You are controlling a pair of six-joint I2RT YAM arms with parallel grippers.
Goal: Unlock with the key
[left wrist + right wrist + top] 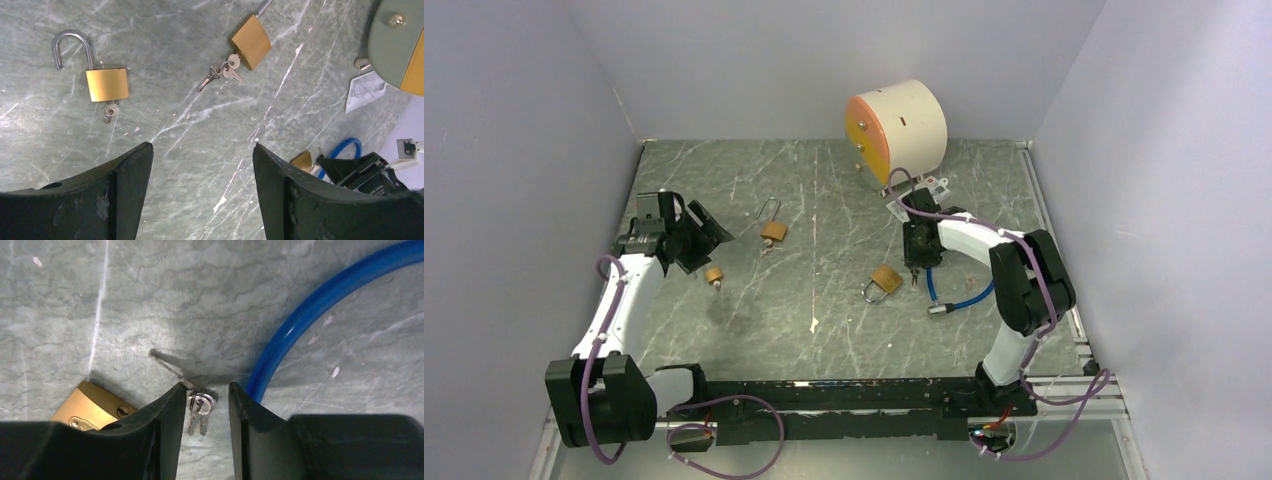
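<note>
1. A white paper label point(364, 90) lies on the table point(824, 330) beside the white drum with the orange face point(904, 128). It carries print, but the print is too small to read. No brand can be made out on any padlock body.
2. The right tool point(207, 390) is down at the table with its jaws partly apart. A bunch of keys on a ring point(200, 410) sits in the gap between the two black fingers. The ring is close against one finger, and a sliver of table shows before the other, so the keys are straddled rather than visibly clamped.
3. Just beside that tool lies a brass padlock point(92, 407), partly hidden under one finger. The end with its keyway faces the keys. A blue cable point(310, 315) curves past on the other side, near the keys.
4. The left tool point(200, 150) stands wide open over bare table and grips nothing.
5. Ahead of the left tool lies an unlocked padlock point(106, 84), its shackle swung free at one end, with a small key point(110, 111) at its base.
6. Farther off is a third padlock point(251, 42) with a cluster of keys point(222, 71) at its lower end. Both locks are well apart from the left tool's fingers.
</note>
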